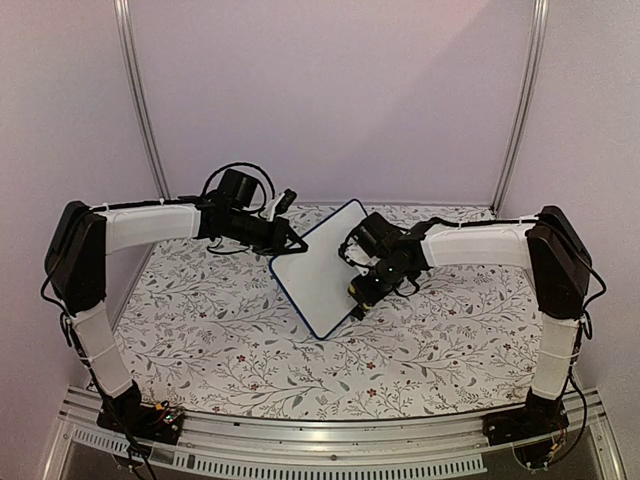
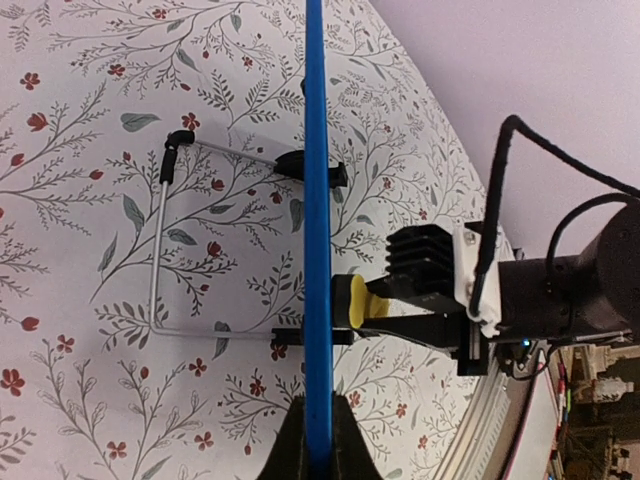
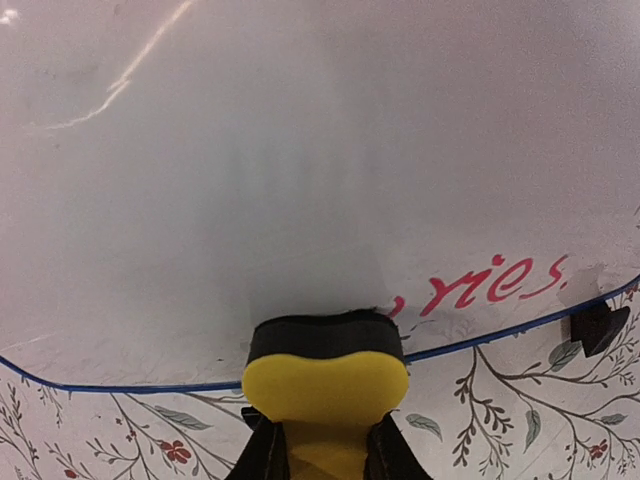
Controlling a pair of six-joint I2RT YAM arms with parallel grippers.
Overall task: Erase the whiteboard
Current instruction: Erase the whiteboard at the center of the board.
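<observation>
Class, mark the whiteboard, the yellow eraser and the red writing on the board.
whiteboard (image 1: pixel 318 272): top external view, middle of its white face.
yellow eraser (image 3: pixel 325 385): right wrist view, its yellow body.
red writing (image 3: pixel 490 282): right wrist view, the middle letters.

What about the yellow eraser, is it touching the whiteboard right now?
Touching. Left wrist view shows the whiteboard edge-on, the yellow eraser pressed against its face with no gap.

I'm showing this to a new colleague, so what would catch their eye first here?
The whiteboard stands tilted mid-table, its blue edge pinched by the left hand. The right hand presses a yellow eraser against its face, beside a scrap of red writing near the board's edge.
</observation>
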